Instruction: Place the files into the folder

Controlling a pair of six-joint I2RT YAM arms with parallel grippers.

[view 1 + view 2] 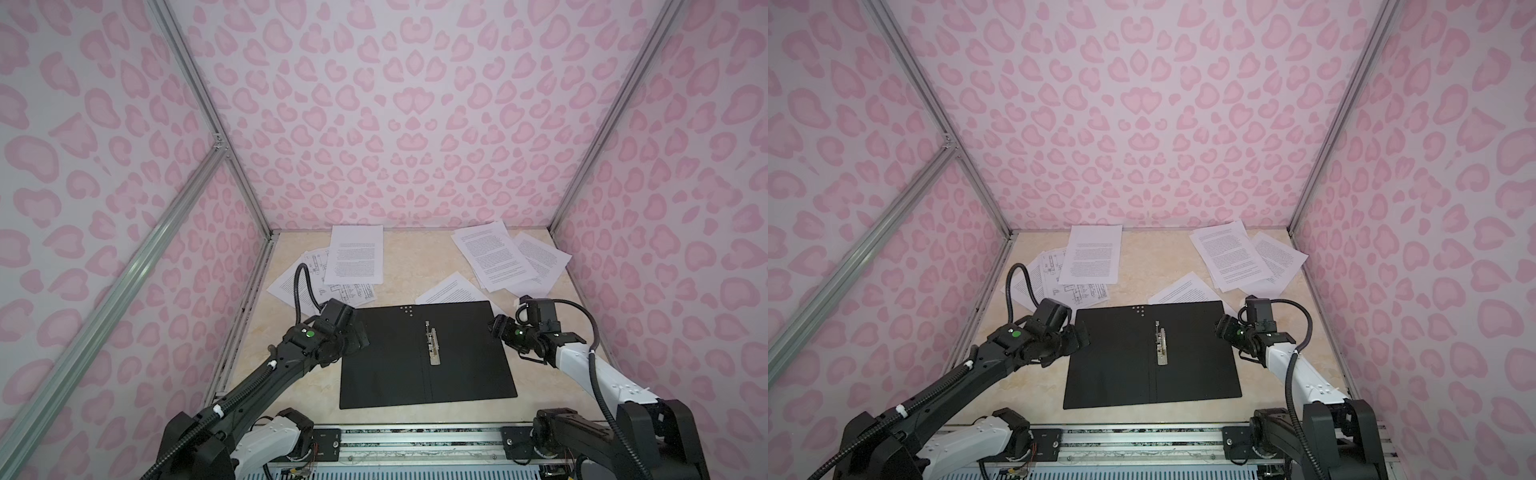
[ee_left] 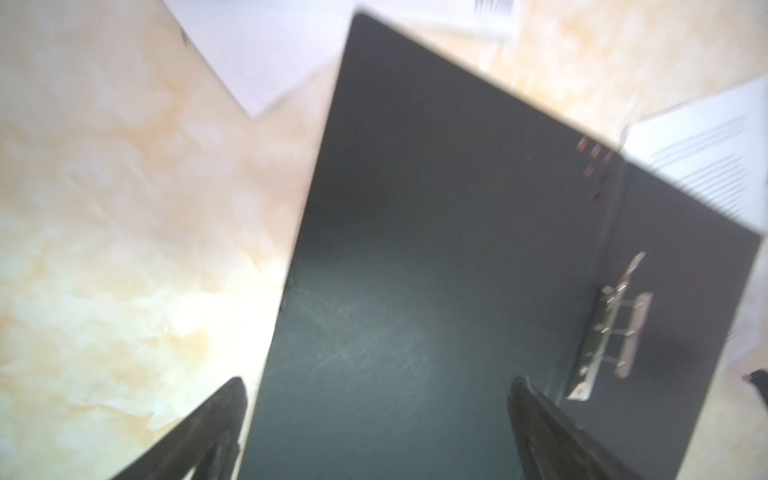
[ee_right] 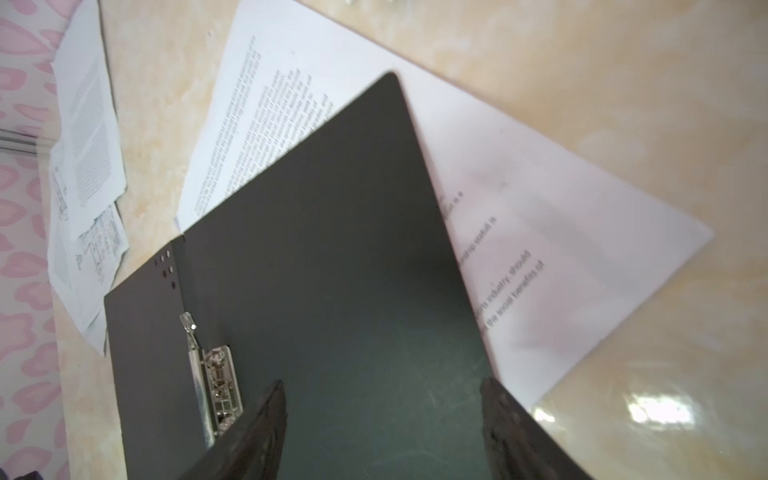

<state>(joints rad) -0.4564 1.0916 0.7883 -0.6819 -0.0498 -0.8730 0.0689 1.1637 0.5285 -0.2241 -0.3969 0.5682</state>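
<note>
In both top views the folder [image 1: 395,365] lies open and flat, black inside up, near the front middle of the table [image 1: 409,266], with a clip [image 1: 432,343] on its spine. With the folder as dial centre, loose papers [image 1: 353,259] are heaped at 11 o'clock and more at 1 o'clock, all outside it. The left gripper [image 1: 358,336] hangs over its 9 o'clock edge, the right gripper [image 1: 496,327] over its 3 o'clock edge.

The left wrist view is blurred but shows the jaws spread wide over the black cover, empty.

The right wrist view shows the jaws well apart, also empty. One sheet [image 3: 540,208] lies partly under the folder's far corner.

As I judge it, the folder is ready and nothing is filed yet. Next, a gripper must reach a sheet and lift its thin edge off the table.
</note>
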